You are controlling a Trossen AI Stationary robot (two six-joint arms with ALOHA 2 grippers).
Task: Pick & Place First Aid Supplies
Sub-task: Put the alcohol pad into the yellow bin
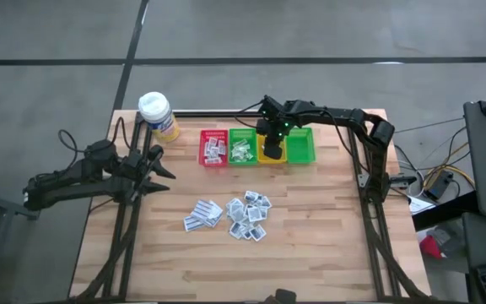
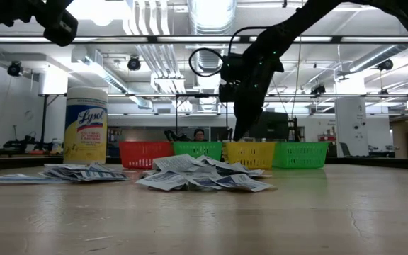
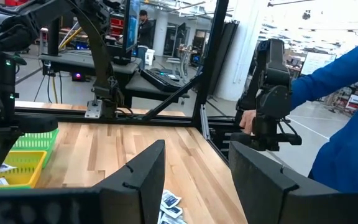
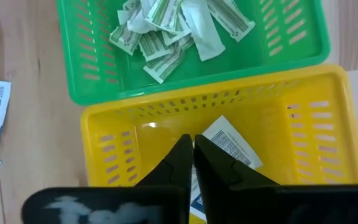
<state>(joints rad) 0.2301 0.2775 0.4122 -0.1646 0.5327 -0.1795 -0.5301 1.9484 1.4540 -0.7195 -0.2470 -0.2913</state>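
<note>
Hovering over the yellow bin (image 4: 135, 134) at twelve o'clock on the surface (image 1: 310, 245): right tool (image 4: 193, 142), fingers nearly together, nothing visibly held. Below it, one packet (image 4: 232, 146). Heaped mid-surface: loose first aid supplies (image 1: 247, 215). Waiting at nine o'clock, fingers spread: left tool (image 1: 160, 165).

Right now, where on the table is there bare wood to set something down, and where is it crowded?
Bare wood: the near half below the loose sachets, and the right side below the far green bin. Crowded: the back edge, with the bottle, red bin, green bin and yellow bin, where the right gripper hangs. The left gripper waits at left.
</note>
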